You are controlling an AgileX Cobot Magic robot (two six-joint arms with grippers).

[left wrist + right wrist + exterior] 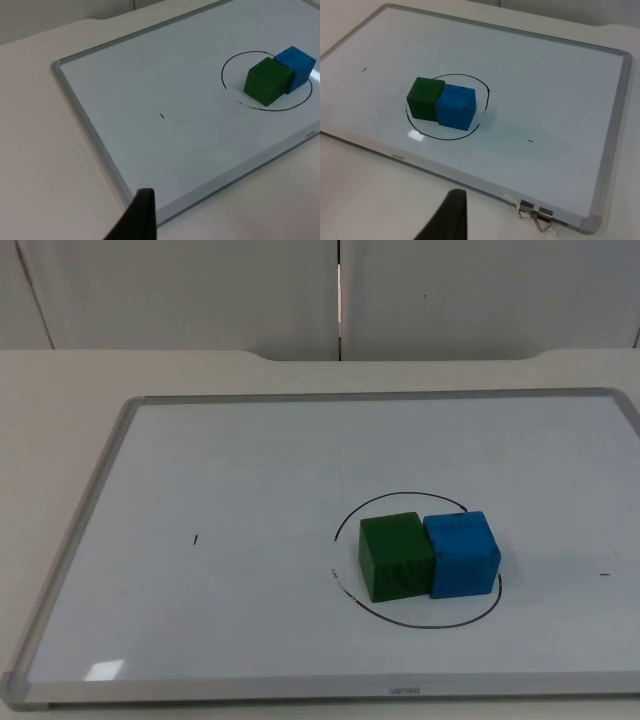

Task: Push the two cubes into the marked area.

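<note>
I see green cube (395,556) and blue cube (462,554) touching inside the circle (345,518) on the whiteboard (200,480) — both grippers' fingers: cannot tell.

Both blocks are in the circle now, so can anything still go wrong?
Maybe a little. The blue cube sits right at the circle line's edge, so a small bump could push it out. The green cube touches it, so nudging one would likely move the other too. Both arms are pulled back off the whiteboard; if one swung back across it, it might knock the cubes.
</note>
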